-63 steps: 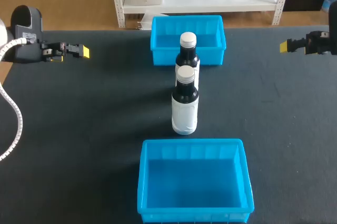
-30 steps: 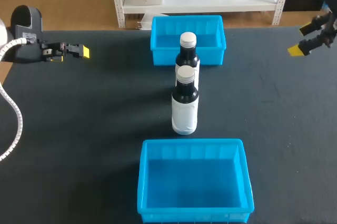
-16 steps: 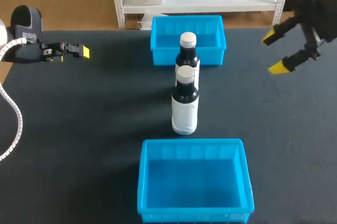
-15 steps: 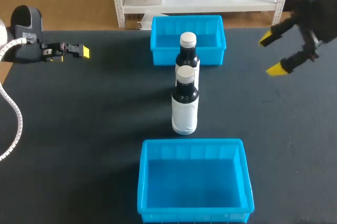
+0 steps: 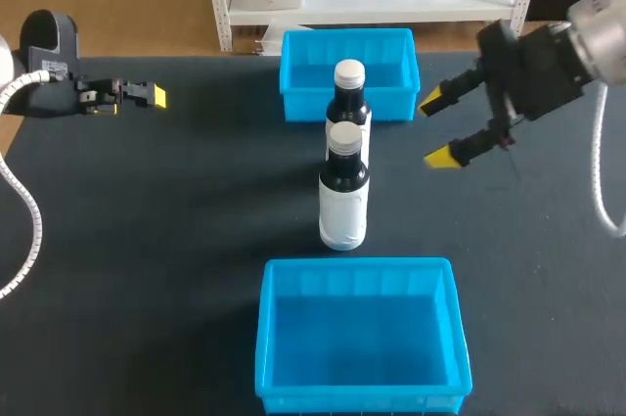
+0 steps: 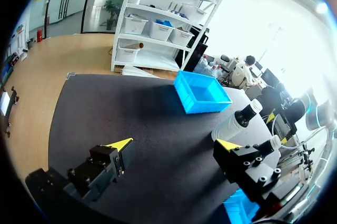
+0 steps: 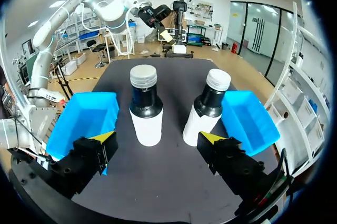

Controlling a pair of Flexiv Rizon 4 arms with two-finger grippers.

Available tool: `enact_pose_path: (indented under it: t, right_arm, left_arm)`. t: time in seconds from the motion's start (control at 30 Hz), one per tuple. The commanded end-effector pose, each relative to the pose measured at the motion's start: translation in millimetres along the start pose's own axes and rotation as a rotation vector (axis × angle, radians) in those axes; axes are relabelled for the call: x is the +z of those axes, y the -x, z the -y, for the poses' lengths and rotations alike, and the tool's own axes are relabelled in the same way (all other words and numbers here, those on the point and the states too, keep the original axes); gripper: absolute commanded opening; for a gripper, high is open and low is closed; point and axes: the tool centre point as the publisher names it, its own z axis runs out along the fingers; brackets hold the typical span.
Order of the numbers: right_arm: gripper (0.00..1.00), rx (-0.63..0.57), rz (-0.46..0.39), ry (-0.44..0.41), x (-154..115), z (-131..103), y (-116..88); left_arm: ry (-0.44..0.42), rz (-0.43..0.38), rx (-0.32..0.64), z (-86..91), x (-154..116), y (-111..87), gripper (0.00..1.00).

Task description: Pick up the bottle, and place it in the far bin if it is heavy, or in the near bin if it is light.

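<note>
Head view: the near bottle (image 5: pixel 343 196) and far bottle (image 5: pixel 349 93) stand upright in line on the table (image 5: pixel 176 240) between the near bin (image 5: pixel 266 338) and far bin (image 5: pixel 293 69), the right gripper (image 5: pixel 437 129) released beside them; left wrist view: the left gripper (image 6: pixel 174 145) spread wide, well apart from them; right wrist view: both bottles just ahead of the gaping gripper.

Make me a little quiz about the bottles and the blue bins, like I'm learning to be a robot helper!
1. True or false: the right gripper is shut on the near bottle.
2. How many bottles stand on the table?
3. Where is the far bottle? A: on the table, between the far bin and the near bin. B: inside the far bin. C: inside the near bin.
Key: 1 false, its fingers are open and apart from the bottle; 2 two; 3 A.
</note>
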Motion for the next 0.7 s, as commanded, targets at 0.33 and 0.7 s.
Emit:
enact_pose_path:
  t: [0.33, 0.7]
  right_arm:
    - [1.0, 0.05, 0.02, 0.03, 47, -16, 24]
    - [1.0, 0.071, 0.026, 0.035, 74, -23, 38]
  left_arm:
    - [0.0, 0.0, 0.0, 0.0, 0, 0.0, 1.0]
    - [0.0, 0.0, 0.0, 0.0, 0, 0.0, 1.0]
